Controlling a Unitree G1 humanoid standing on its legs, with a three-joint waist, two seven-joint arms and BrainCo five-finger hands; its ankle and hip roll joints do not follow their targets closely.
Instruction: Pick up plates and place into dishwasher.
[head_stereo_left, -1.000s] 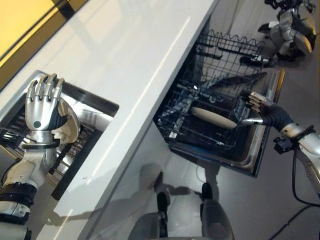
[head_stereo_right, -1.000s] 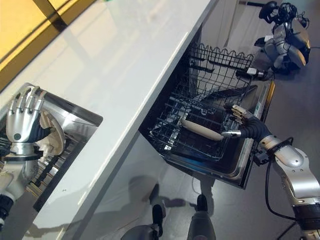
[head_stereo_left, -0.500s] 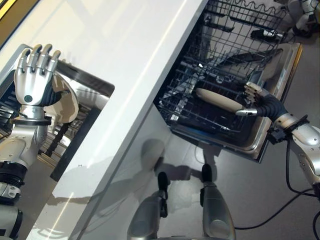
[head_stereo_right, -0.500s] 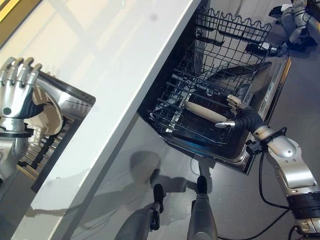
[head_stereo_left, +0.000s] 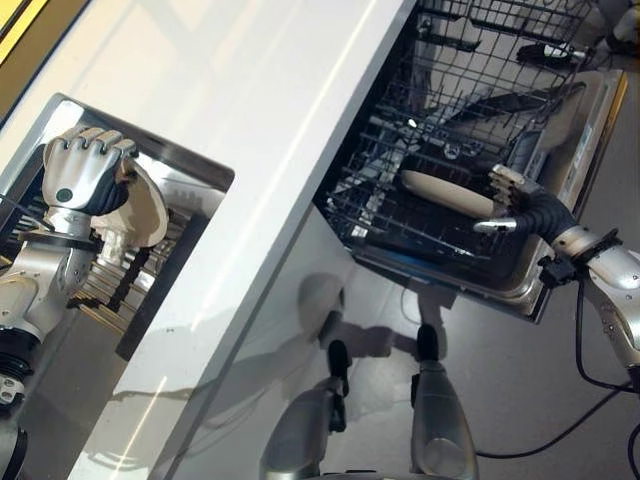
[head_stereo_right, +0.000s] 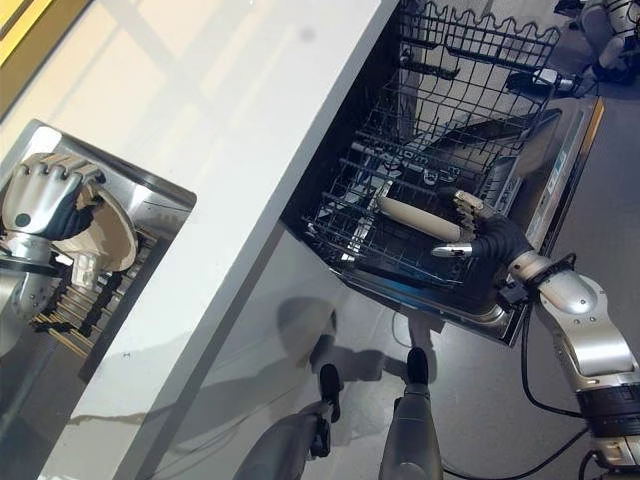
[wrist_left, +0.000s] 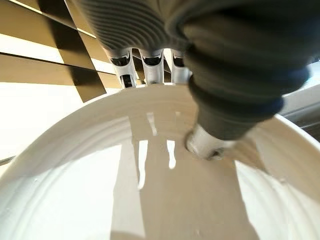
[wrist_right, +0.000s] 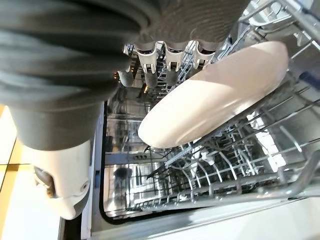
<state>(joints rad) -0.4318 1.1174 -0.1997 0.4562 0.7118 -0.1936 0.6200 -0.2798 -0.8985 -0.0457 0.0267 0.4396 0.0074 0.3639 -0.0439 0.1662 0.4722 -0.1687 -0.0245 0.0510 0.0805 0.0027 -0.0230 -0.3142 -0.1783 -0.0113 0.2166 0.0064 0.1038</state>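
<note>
A white plate (head_stereo_left: 152, 212) stands on edge in the rack inside the sink (head_stereo_left: 196, 166). My left hand (head_stereo_left: 85, 172) is shut on the plate (wrist_left: 100, 190), its fingers (wrist_left: 150, 67) curled over the top rim and its thumb against the face. A second white plate (head_stereo_left: 445, 192) stands tilted on edge among the wires of the dishwasher's lower rack (head_stereo_left: 400, 150). My right hand (head_stereo_left: 512, 200) is open at that plate's right end, fingers straight and close to the plate (wrist_right: 215, 95); I cannot tell whether they touch it.
The white counter (head_stereo_left: 250, 130) runs between the sink and the dishwasher. The dishwasher door (head_stereo_left: 585, 130) lies open beyond the pulled-out rack. Dark slats of the sink rack (head_stereo_left: 110, 285) stand below the plate. Another robot (head_stereo_right: 610, 20) stands at the far right.
My left hand's fingers went from straight up to curled over the sink plate's rim. The right hand stays beside the dishwasher plate. The camera has shifted a little.
</note>
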